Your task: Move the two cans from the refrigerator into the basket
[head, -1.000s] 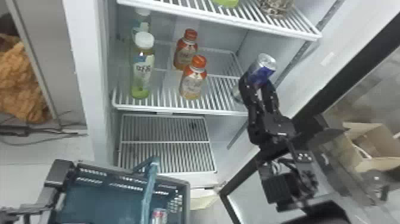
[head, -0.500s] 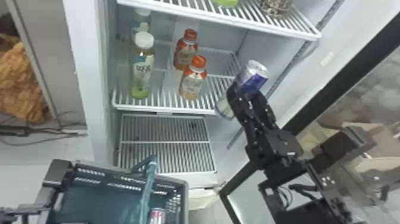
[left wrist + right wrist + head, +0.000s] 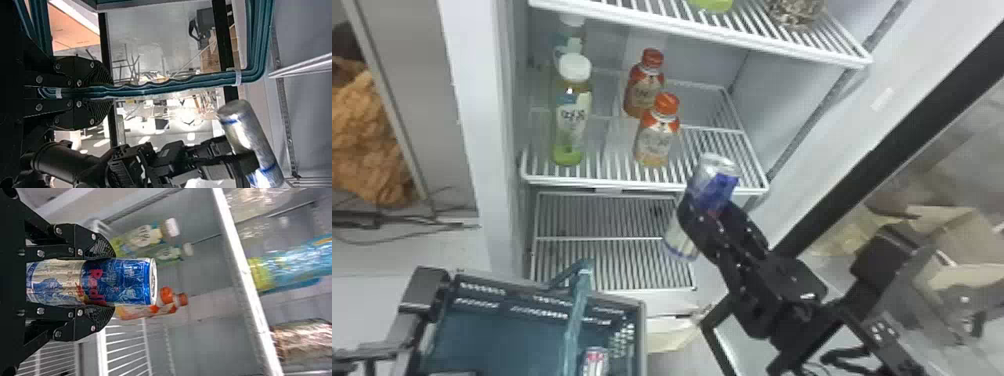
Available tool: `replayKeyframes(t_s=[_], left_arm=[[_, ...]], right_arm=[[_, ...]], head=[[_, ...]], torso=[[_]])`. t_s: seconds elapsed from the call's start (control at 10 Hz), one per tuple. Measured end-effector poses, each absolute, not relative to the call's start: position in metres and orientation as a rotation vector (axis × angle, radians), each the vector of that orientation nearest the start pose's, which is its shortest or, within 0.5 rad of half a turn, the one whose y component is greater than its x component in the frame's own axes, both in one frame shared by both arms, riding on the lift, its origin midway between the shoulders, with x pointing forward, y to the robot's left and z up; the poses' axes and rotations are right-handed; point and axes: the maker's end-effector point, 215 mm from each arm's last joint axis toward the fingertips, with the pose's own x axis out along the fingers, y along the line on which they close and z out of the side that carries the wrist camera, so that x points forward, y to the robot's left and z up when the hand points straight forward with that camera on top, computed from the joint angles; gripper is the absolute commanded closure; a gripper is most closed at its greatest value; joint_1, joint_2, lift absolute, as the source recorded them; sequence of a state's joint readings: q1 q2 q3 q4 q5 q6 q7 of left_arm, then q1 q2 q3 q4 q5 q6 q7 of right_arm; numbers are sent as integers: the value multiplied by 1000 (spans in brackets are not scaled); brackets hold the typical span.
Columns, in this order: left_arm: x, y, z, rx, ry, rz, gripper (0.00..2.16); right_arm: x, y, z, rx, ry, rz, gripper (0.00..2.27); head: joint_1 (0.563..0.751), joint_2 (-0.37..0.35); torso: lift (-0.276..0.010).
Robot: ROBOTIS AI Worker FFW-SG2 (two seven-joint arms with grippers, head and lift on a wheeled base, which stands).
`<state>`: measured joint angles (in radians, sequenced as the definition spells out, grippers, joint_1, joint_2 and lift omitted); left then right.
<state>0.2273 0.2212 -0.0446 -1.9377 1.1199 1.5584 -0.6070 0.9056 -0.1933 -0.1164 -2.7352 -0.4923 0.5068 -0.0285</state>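
Two cans counted: one inside the basket (image 3: 643, 330), one in the right gripper (image 3: 713, 207). The basket's can (image 3: 594, 361) sits toward the robot's right side of it, close to the handle (image 3: 577, 315), partly cut off by the head view's bottom edge. Held can (image 3: 714, 182): tilted, in front of the refrigerator, near the robot's-right end of the middle shelf's front edge (image 3: 612, 185); contact with the shelf cannot be told. Right gripper: fingers parted by the can's width, pads against its two sides. Left gripper (image 3: 110, 94): fingers nearly together, clamped on the teal handle. Middle shelf of the refrigerator holds four upright bottles: two white-capped, one (image 3: 572, 117) ahead of the other (image 3: 571, 36); two orange-capped, likewise one front (image 3: 657, 135), one rear (image 3: 644, 90). Upper shelf, head view: two items, a green-based one (image 3: 712, 4) and a brown speckled pack (image 3: 797, 11), both cropped. Right wrist view adds detail: a blue-and-yellow item (image 3: 289, 264) and a clear-wrapped item (image 3: 258, 203) beyond the upper shelf's edge, plus the held can's blue and silver printed face, blue rim outward. Left wrist view gives the same can's other side, silver with blue bands, and a room with light patches on the floor behind it.
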Motion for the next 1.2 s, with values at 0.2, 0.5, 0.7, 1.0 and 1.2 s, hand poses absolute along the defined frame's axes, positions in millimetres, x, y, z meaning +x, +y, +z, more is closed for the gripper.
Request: replayKeyframes(t_s=[0.2, 0.5, 0.7, 1.0, 1.2], left_arm=[[207, -14, -369, -1028, 1205, -1310, 1210], [209, -12, -369, -1028, 1202, -1305, 1210], [210, -10, -369, -1027, 1201, -1300, 1210], [210, -9, -370, -1022, 1203, -1299, 1210], [211, -8, -371, -1019, 1203, -1296, 1210]], right_arm=[[320, -188, -284, 220, 376, 216, 895], [300, -171, -317, 240, 512, 260, 895], [290, -163, -341, 240, 600, 297, 895], [275, -156, -381, 250, 739, 352, 895], [264, -148, -405, 276, 825, 398, 895]], head=[[695, -350], [695, -350], [695, -350], [695, -350], [695, -350]], torso=[[-266], [-266], [-266], [-266], [-266]])
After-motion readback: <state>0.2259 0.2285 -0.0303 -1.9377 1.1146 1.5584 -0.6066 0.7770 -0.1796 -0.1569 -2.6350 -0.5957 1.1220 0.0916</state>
